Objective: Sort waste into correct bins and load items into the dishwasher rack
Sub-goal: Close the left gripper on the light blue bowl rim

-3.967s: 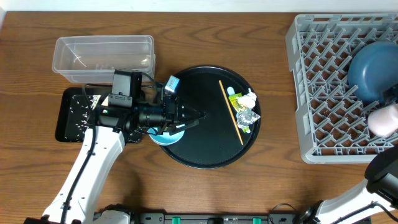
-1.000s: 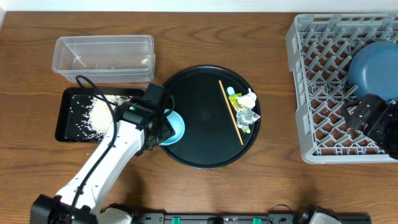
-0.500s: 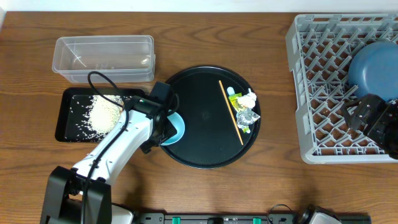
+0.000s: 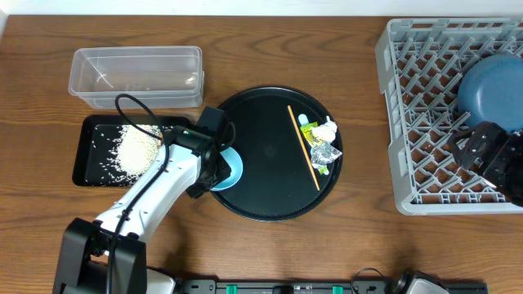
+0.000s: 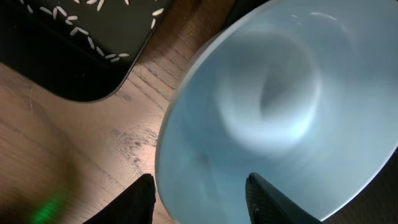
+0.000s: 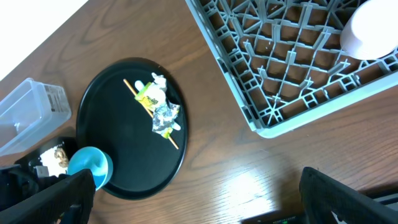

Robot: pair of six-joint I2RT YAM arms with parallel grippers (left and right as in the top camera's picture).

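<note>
The grey dishwasher rack point(image 4: 433, 122) stands on the right of the desk point(image 4: 359, 245) and holds the dark blue plate point(image 4: 490, 86). Over it hangs my right tool point(image 6: 193, 177), fingers wide apart, empty. The light blue bowl point(image 5: 267, 106) lies at the left edge of the round black tray point(image 4: 270, 155). My left tool point(image 5: 199, 183) has its fingers apart, one on each side of the bowl's rim.

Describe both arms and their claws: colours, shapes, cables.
The left arm has white links, black joints and a thin black cable looping over it. The right arm shows black parts and a bit of a white link. The left claw and right claw have plain black fingers.
</note>
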